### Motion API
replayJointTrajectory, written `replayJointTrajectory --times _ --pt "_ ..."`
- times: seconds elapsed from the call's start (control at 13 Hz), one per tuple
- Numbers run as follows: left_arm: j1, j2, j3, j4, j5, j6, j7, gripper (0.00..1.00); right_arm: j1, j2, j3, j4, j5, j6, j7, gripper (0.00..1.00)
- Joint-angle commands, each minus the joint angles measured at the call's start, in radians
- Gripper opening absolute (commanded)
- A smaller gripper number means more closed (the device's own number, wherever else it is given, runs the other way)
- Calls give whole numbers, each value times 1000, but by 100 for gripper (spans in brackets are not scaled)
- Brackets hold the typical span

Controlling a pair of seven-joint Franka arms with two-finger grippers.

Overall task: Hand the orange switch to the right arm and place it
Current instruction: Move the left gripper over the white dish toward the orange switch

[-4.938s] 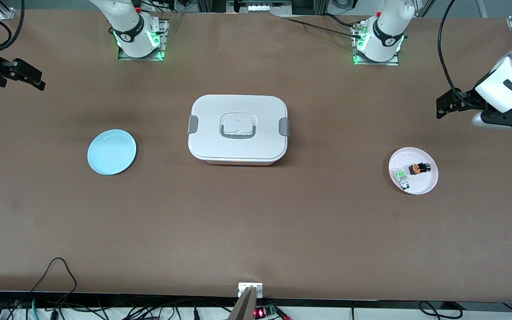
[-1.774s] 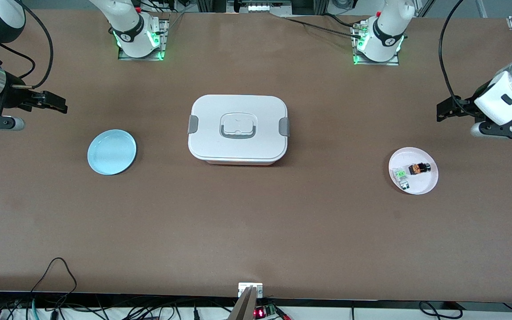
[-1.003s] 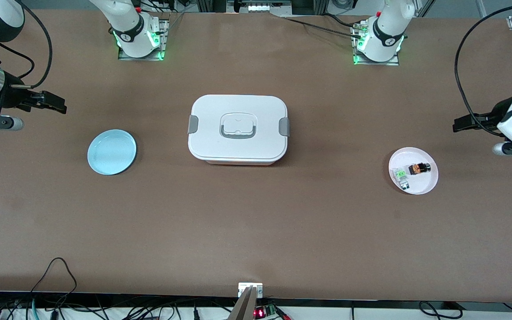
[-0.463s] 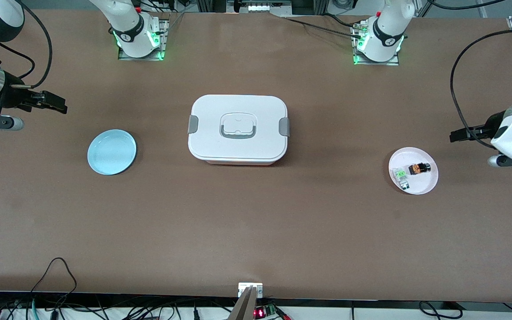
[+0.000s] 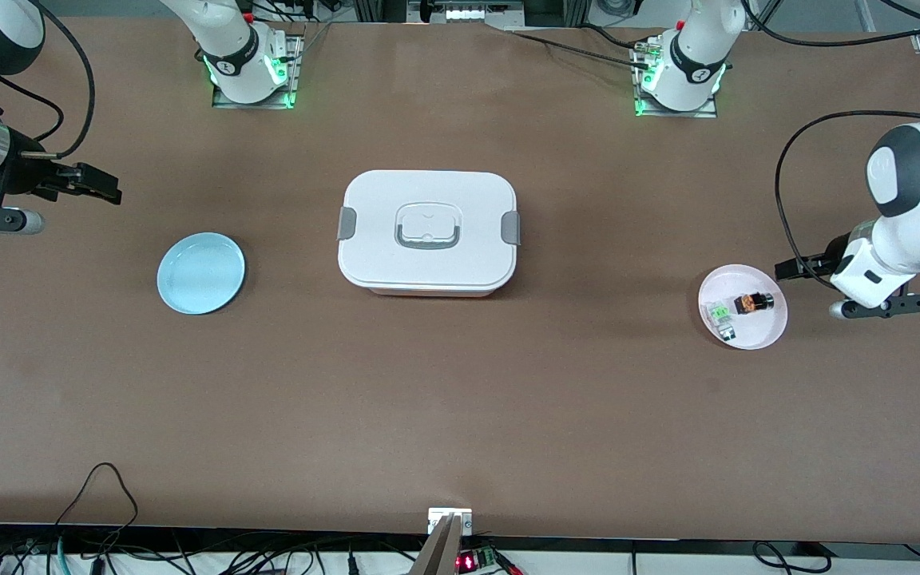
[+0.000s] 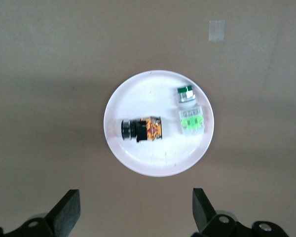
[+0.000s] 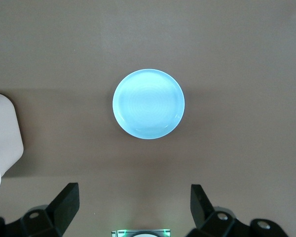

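The orange switch [image 5: 752,303] lies on its side on the small pink plate [image 5: 757,333] toward the left arm's end of the table. In the left wrist view the switch [image 6: 142,129] is black with an orange part and rests on the plate [image 6: 138,94]. My left gripper [image 5: 785,269] hovers open and empty over the table beside the plate, its fingers [image 6: 68,213] wide apart. My right gripper [image 5: 102,185] waits open and empty over the right arm's end of the table, and it also shows in the right wrist view [image 7: 133,207].
A green-and-white component [image 5: 721,315] lies beside the switch on the same plate, and it shows in the left wrist view [image 6: 191,116]. A light blue plate [image 5: 201,273] sits toward the right arm's end. A white lidded box [image 5: 428,231] stands mid-table.
My left arm has swung in and down, bringing its gripper next to the pink plate. My right gripper came in earlier and has held still for the last two seconds. The switch has not moved.
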Motion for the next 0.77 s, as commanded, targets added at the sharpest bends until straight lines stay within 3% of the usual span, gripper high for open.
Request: replayJointTrajectory --times 0.0,0.15,0.46,0.69 --pt "7 49 -9 -9 24 63 -9 100 3 2 -1 14 23 -3 -2 100" --pt "17 74 -8 -42 24 138 -9 100 -1 10 -4 14 71 -3 -5 100" --pt "19 76 -10 -186 24 338 -12 99 -3 17 -5 12 80 -6 -5 100" --pt "24 105 -9 -195 24 388 -9 95 -5 20 -7 11 88 -14 -5 100"
